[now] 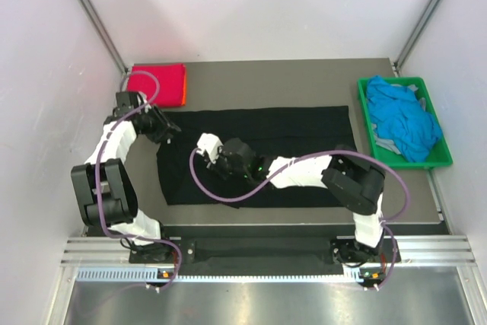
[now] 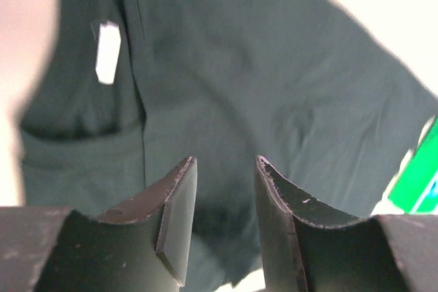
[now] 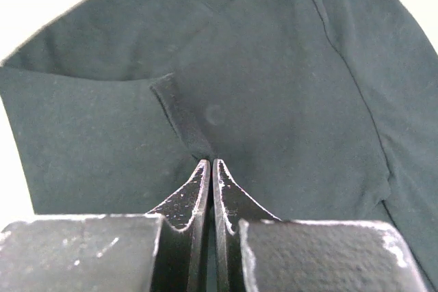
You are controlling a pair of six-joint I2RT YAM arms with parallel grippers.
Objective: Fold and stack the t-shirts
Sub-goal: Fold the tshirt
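From the top camera I see the black t-shirt [image 1: 259, 150] spread flat at mid-table. A folded magenta-red t-shirt [image 1: 156, 85] lies at 10 o'clock, and blue t-shirts [image 1: 403, 116] are heaped in the green crate [image 1: 364, 112] at 2 o'clock.

On my left wrist camera, the left gripper [image 2: 226, 162] hangs parted over black cloth with nothing between its jaws. The white neck label [image 2: 107, 52] is at 10 o'clock.

On my right wrist camera, the right gripper [image 3: 211, 162] is closed, pinching a raised fold of that shirt.

No text can be read; the white neck label [image 2: 107, 51] on the black t-shirt [image 2: 260, 87] is blurred.
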